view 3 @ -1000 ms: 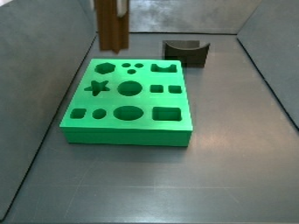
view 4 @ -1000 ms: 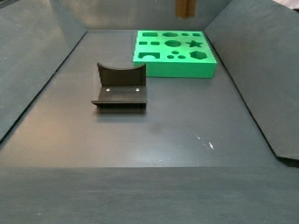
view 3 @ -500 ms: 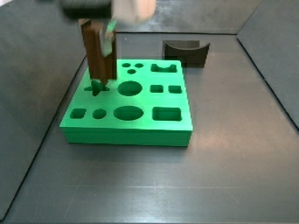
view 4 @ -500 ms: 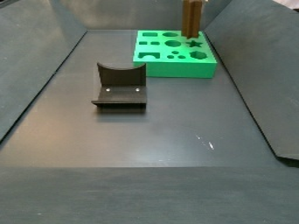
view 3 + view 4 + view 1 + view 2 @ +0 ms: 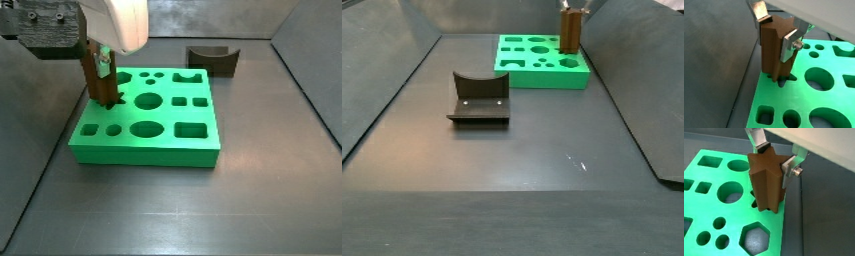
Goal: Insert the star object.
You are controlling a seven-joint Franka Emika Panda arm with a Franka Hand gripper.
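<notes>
The star object (image 5: 775, 52) is a tall brown ridged peg, also seen in the other wrist view (image 5: 767, 183) and in both side views (image 5: 102, 82) (image 5: 571, 33). It stands upright with its lower end partly over the star-shaped hole of the green board (image 5: 147, 140) (image 5: 543, 74) (image 5: 791, 105) (image 5: 711, 228). My gripper (image 5: 777, 31) (image 5: 774, 157) is shut on the peg's upper part, silver fingers (image 5: 789, 44) on opposite sides. In a side view the gripper (image 5: 100, 50) sits low over the board's left side.
The green board has several other shaped holes: round, square, hexagonal. A squat dark block with a curved notch (image 5: 211, 59) (image 5: 480, 97) stands on the grey floor away from the board. Grey walls enclose the floor.
The gripper has come down with the peg. The peg was above the board, then at the star hole; now its lower end is lower, partly over that hole but not in it.
</notes>
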